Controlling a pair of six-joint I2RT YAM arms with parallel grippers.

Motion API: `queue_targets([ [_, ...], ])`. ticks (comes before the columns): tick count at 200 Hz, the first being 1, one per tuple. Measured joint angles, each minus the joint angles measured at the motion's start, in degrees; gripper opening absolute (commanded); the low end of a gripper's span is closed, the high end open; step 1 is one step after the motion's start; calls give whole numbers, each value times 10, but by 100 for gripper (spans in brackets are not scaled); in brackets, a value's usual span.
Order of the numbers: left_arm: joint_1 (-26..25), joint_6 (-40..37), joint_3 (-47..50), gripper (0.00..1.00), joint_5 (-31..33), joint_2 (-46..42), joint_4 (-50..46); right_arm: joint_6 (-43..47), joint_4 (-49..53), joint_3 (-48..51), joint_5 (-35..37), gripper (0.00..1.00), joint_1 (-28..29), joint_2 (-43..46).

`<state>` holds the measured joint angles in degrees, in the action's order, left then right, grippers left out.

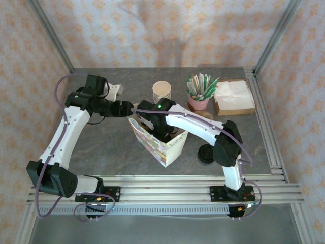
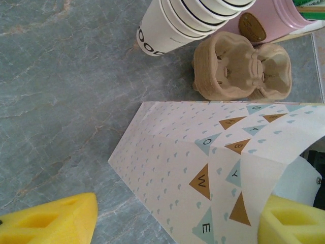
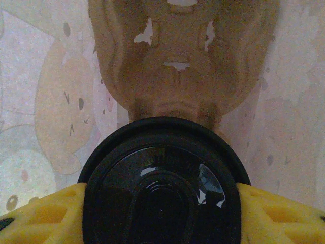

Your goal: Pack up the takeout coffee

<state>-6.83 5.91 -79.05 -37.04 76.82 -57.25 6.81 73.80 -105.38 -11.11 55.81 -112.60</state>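
Note:
The takeout coffee [image 3: 162, 152] shows as a round black lid gripped between the yellow fingers [image 3: 40, 216] of my right gripper [image 3: 161, 208], which is shut on it. That gripper [image 1: 163, 134] reaches down into the open patterned paper bag [image 1: 161, 145]. Below the lid, a brown pulp cup carrier [image 3: 177, 61] lies in the bag's bottom. My left gripper [image 1: 128, 109] stands open at the bag's far left corner. Its yellow fingers [image 2: 51, 221] straddle the bag wall [image 2: 193, 152], one outside on the table side, the other at the bag's mouth.
A stack of lidless beige cups [image 1: 162, 92] stands behind the bag, with more pulp carriers [image 2: 238, 66] beside it. A pink cup of stirrers [image 1: 199, 94] and a napkin box [image 1: 233, 96] are at the back right. Loose black lids [image 1: 205, 154] sit right of the bag.

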Motion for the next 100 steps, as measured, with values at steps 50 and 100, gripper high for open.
queue_targets([
  [50, -2, 0, 0, 70, 0, 0, 0, -10, -24, 26, 0, 37, 0, 17],
  [100, -2, 0, 0, 70, 1, 0, 0, -27, -80, 93, -5, 37, 0, 67],
])
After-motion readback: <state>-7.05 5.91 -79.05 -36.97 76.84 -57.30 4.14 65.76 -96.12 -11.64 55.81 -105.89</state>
